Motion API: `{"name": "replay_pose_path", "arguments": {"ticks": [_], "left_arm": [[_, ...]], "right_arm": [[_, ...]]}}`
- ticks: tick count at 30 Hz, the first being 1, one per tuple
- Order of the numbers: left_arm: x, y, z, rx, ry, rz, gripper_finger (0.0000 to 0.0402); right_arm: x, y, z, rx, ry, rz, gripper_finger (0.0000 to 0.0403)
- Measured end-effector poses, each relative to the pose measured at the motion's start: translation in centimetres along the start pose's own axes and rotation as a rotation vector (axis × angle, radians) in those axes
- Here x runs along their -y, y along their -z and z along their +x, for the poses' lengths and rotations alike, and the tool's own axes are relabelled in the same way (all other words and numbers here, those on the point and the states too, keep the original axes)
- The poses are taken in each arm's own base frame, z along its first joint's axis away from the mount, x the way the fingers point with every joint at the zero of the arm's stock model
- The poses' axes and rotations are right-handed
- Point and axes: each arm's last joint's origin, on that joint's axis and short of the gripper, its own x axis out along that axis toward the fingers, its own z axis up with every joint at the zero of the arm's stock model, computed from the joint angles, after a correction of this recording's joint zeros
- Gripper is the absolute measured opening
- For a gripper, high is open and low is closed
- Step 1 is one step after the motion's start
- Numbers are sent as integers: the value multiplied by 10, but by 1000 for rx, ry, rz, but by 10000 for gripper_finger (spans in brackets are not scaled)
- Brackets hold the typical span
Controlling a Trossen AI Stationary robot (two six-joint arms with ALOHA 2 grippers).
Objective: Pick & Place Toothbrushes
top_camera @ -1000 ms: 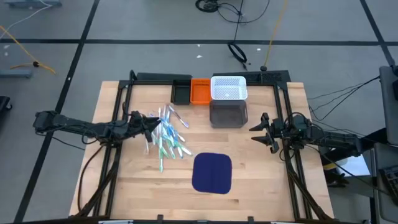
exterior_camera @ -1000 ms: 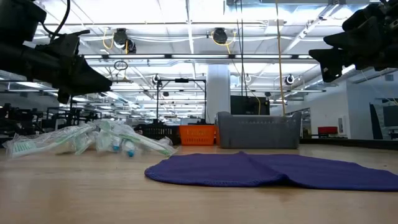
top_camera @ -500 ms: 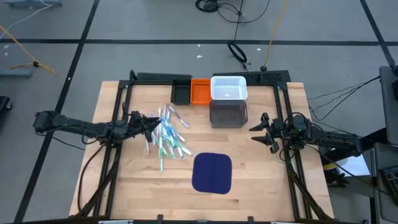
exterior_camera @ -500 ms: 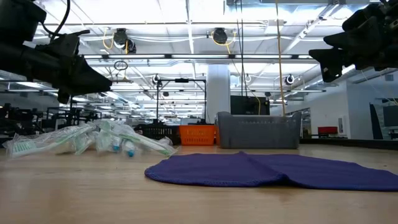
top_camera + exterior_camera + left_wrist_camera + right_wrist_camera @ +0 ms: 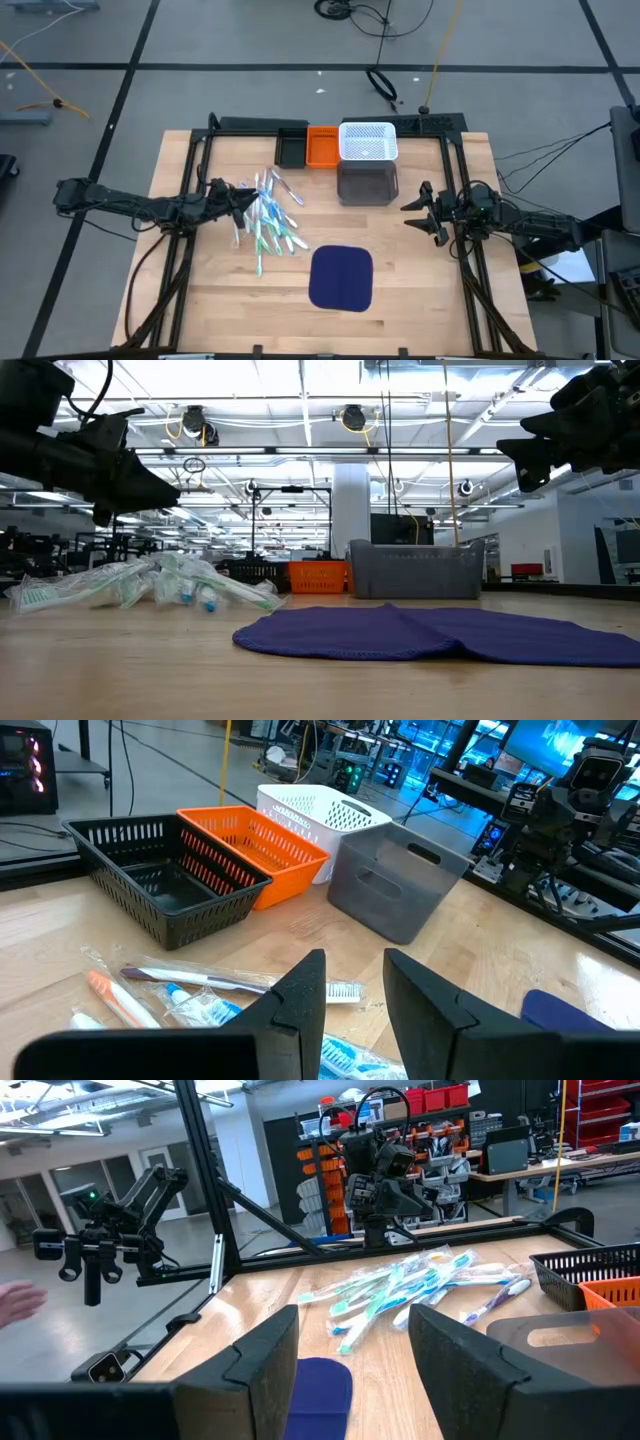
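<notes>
1. While it hovers just beside the pile, the left gripper (image 5: 243,201) has its fingers spread, holding nothing.
2. Wrapped toothbrushes (image 5: 268,222) lie heaped left of centre: light, stiff, probably slippery; pinch one mid-handle.
3. Well apart, the right gripper (image 5: 415,210) waits with fingers spread.

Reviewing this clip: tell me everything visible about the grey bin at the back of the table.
The grey bin is a solid-walled, matte, plastic-looking box with rounded corners, open on top, with a handle slot cut into its end wall and a recessed one in its side. It stands upright on the wooden table, close in front of the white perforated basket; contact is unclear. Nothing shows inside, and neither gripper touches it.
</notes>
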Motion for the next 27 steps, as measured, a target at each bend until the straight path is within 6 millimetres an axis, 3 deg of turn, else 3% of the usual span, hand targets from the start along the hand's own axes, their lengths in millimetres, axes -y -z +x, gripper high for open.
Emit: {"name": "replay_pose_path", "arguments": {"ticks": [20,27], "left_arm": [[-1,0,0,6,-12,-6,104],[2,-11,0,118,-11,-72,104]], "right_arm": [[0,0,0,1,1,-52,185],[0,-1,0,10,0,-55,185]]}}
